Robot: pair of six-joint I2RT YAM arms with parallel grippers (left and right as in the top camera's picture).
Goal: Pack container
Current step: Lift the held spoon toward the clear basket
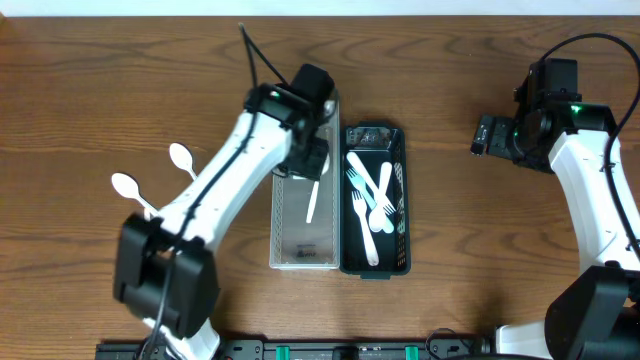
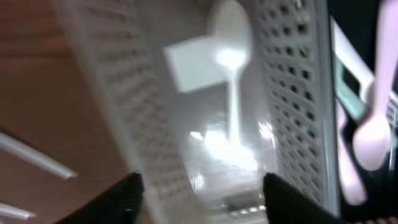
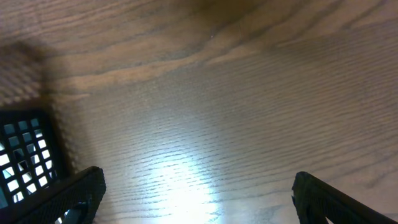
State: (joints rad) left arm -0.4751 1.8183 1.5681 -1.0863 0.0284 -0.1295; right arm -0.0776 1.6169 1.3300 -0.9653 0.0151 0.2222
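Hovering over the clear container (image 1: 276, 235), the left end effector (image 2: 202, 194) had its fingers apart and held nothing | white spoon (image 1: 312, 203) lay inside that container | black container (image 1: 345, 262) with cutlery stood just beside it | right end effector (image 3: 199, 193) stood wide apart above the tabletop (image 1: 450, 230)

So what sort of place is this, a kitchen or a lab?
Probably a robotics lab bench, not a kitchen: a left arm and right arm at a wooden table, white plastic cutlery in a clear bin and black basket.
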